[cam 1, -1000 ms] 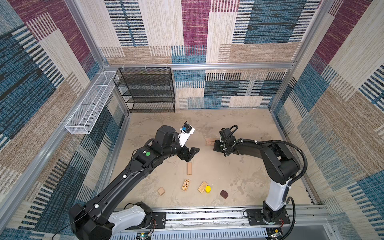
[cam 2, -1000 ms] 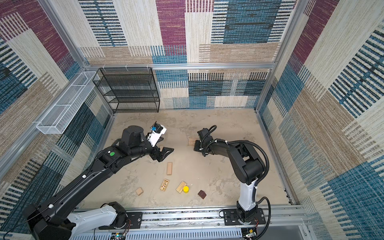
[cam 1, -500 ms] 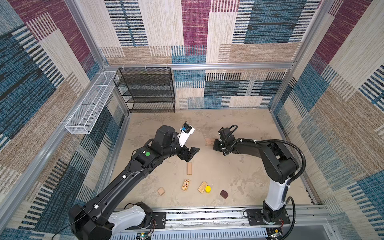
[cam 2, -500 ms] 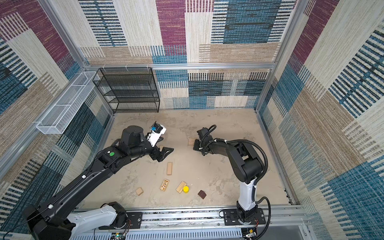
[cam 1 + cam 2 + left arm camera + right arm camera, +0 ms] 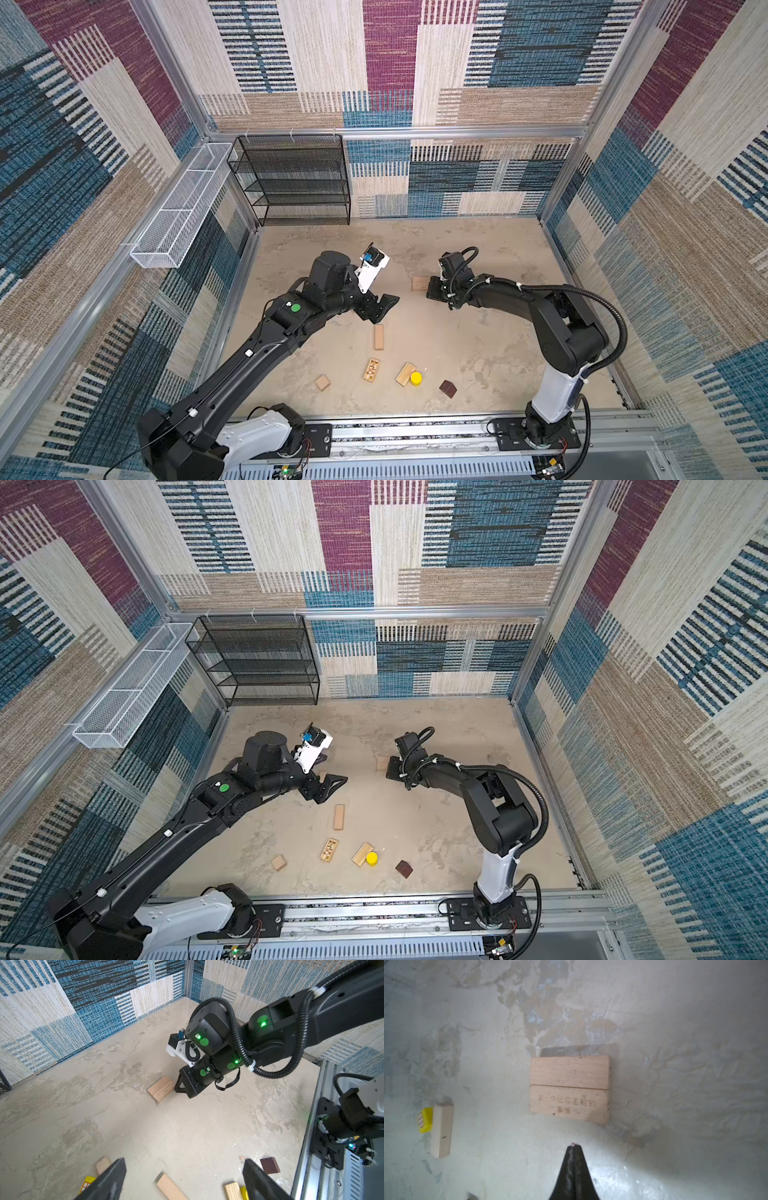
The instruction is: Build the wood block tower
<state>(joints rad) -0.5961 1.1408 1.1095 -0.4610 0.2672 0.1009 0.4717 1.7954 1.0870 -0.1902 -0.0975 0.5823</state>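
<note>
Two pale planks [image 5: 419, 284] [image 5: 569, 1088] lie flat side by side on the floor; one bears printed characters. My right gripper [image 5: 573, 1145] [image 5: 429, 291] is shut and empty, its tip just short of them. My left gripper [image 5: 384, 309] [image 5: 182, 1167] hangs open and empty above the floor. Just beyond it lies a plain plank [image 5: 378, 336] [image 5: 170, 1188]. Nearer the front are a patterned plank [image 5: 371, 369], a striped plank [image 5: 405, 374], a yellow cylinder [image 5: 416, 377], a tan cube [image 5: 322, 382] and a dark brown block [image 5: 448, 389].
A black wire shelf [image 5: 291, 178] stands at the back left. A white wire basket [image 5: 178, 208] hangs on the left wall. The metal rail [image 5: 415, 432] with both arm bases runs along the front edge.
The right arm has shifted very slightly. The blocks and the left arm stay where they were.
</note>
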